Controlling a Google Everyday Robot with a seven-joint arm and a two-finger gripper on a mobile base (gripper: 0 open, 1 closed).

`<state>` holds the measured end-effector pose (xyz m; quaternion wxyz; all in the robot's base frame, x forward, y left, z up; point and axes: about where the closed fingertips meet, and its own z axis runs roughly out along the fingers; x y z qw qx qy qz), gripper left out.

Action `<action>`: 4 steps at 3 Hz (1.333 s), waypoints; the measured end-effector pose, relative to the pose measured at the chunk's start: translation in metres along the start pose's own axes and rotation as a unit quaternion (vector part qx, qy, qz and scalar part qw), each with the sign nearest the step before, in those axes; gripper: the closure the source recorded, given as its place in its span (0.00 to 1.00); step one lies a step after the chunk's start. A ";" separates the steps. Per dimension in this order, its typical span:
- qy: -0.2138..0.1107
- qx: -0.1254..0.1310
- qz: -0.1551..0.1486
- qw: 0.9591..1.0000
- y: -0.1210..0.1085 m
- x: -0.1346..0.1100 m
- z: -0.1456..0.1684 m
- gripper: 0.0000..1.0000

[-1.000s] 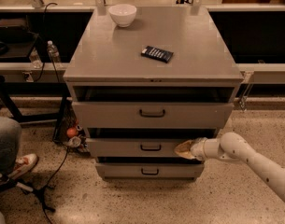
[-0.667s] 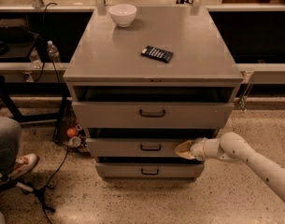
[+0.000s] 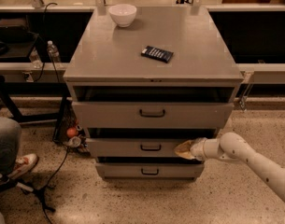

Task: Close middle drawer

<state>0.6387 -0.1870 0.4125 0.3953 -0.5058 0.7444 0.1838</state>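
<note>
The middle drawer (image 3: pixel 132 148) is the second of three in a grey cabinet. Its flat grey front carries a small dark bar handle (image 3: pixel 151 147), and it stands out only a little from the cabinet, with a dark gap above it. My gripper (image 3: pixel 183 149) comes in from the right on a white arm and its tip rests against the right part of this drawer's front, right of the handle. The drawer's interior is hidden.
The top drawer (image 3: pixel 152 114) sits slightly open above; the lowest drawer (image 3: pixel 150 171) is below. On the cabinet top (image 3: pixel 109 55) lie a white bowl (image 3: pixel 122 14) and a dark remote-like object (image 3: pixel 157 53). A seated person's leg and shoe (image 3: pixel 18 164), cables and a bottle (image 3: pixel 52 51) are at left.
</note>
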 end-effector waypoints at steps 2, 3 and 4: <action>0.000 0.000 0.000 1.000 0.000 0.000 0.000 1.00; 0.000 0.000 0.000 1.000 0.000 0.000 0.000 1.00; 0.000 0.000 0.000 1.000 0.000 0.000 0.000 1.00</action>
